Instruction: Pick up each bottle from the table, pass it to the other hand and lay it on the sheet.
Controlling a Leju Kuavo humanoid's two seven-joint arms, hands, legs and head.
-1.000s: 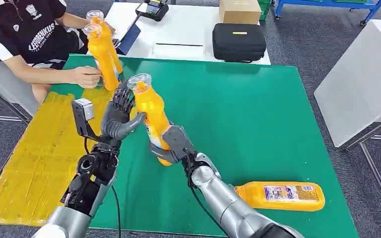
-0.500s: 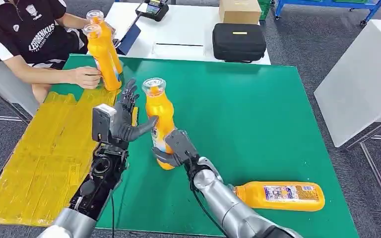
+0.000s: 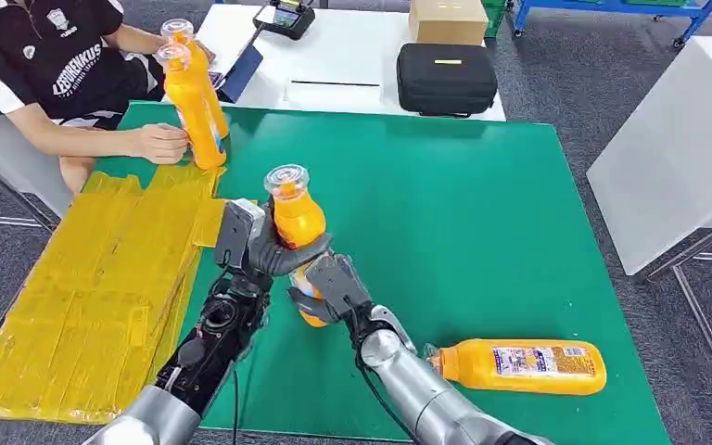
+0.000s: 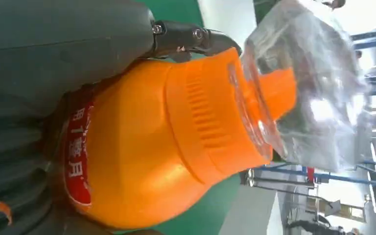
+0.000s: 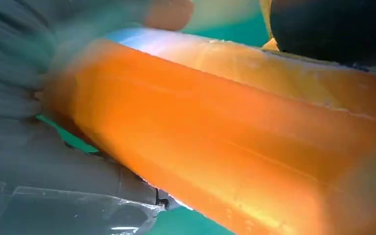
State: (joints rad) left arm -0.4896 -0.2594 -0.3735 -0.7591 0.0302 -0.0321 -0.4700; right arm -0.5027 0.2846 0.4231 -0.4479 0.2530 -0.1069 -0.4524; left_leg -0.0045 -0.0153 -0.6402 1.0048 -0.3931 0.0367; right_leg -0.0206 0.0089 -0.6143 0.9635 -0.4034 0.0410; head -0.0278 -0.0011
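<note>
Handover in progress above the green counter (image 3: 482, 222). The orange bottle (image 3: 297, 222) stands upright in the air, clear cap uppermost, held by one hand only: the right hand (image 3: 326, 289) grips the lower body, and the left hand (image 3: 273, 252) is still open round the upper body just below the shoulder, its thumb (image 3: 308, 250) crossing the front. The left wrist view shows the bottle (image 4: 147, 152) pressed against the grey palm with a dark finger (image 4: 186, 39) lying over the shoulder; the right wrist view shows the bottle (image 5: 215, 147) seated hard against that hand's fingers. Assessment: only the right hand is closed on the bottle, so the transfer is not yet complete. Recommended practice: confirm the left hand's hold is firm round the body, clear of the tapering neck where it could slip, before the right hand lets go; the right hand should release by spreading and drawing down and away, without dragging the base. The bottle should then be carried across to the yellow sheet (image 3: 83, 306) on the robot's left and laid on its side. Hazards: a person's hand (image 3: 162, 142) steadies two upright bottles (image 3: 193, 102) at the sheet's far end; keep well apart. A further bottle (image 3: 519, 364) lies on its side on the counter near the right arm.
</note>
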